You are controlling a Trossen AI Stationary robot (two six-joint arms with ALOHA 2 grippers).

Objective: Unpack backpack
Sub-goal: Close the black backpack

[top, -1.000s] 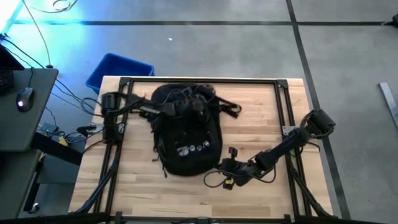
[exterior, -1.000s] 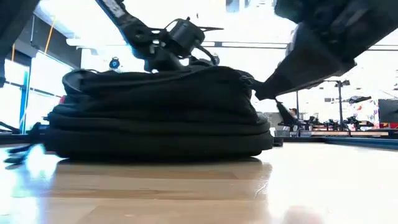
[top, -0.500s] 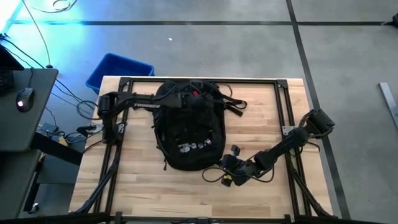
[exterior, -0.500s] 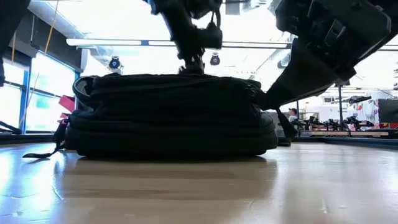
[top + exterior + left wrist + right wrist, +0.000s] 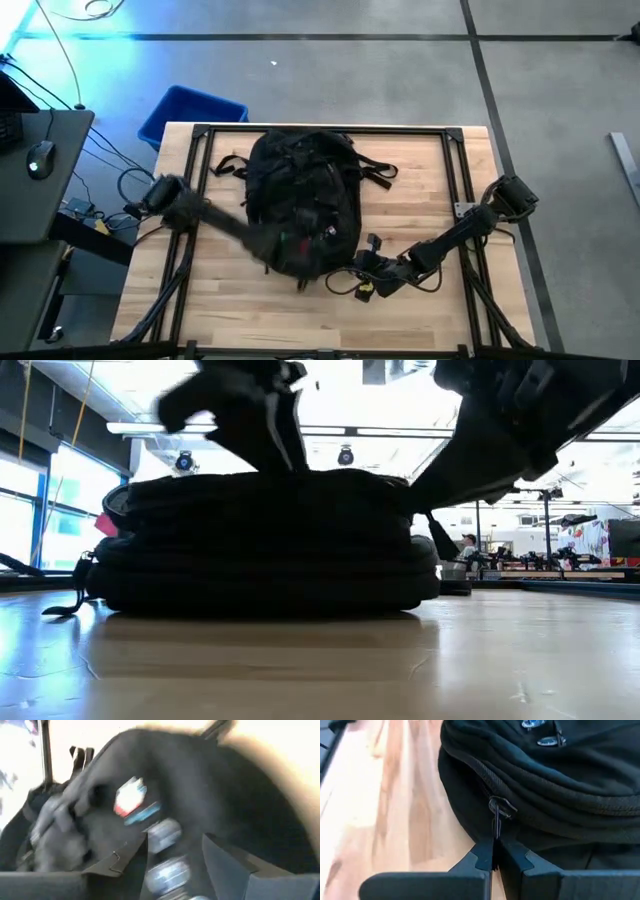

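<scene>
The black backpack (image 5: 300,195) lies flat on the wooden table, front up, with small colourful pins (image 5: 131,800) on it. Its straps (image 5: 375,170) trail on the table at its far end. My left gripper (image 5: 300,255) is open over the near part of the backpack's front, its fingers (image 5: 132,865) on either side of the pins; the view is blurred. My right gripper (image 5: 362,278) sits low at the backpack's near right corner, shut on a zipper pull (image 5: 496,825). In the low view the backpack (image 5: 260,545) fills the middle. My right gripper pinches the zipper's thin black pull (image 5: 495,836) between its two fingertips, just below the slider (image 5: 501,806) on the backpack's side wall. The fingers come in slanting down from the table's right. The pull runs straight from slider to fingertips; the backpack rests on the table.
A blue bin (image 5: 190,112) stands on the floor beyond the table's far left corner. A black frame (image 5: 330,130) runs along the table's edges. Loose cable (image 5: 345,290) lies by my right gripper. Bare wood shows near the front edge (image 5: 250,320).
My left gripper has swung fast from the backpack's far end toward the table's near edge and now hangs over the pins on its front. My right gripper has stayed shut on the zipper pull.
</scene>
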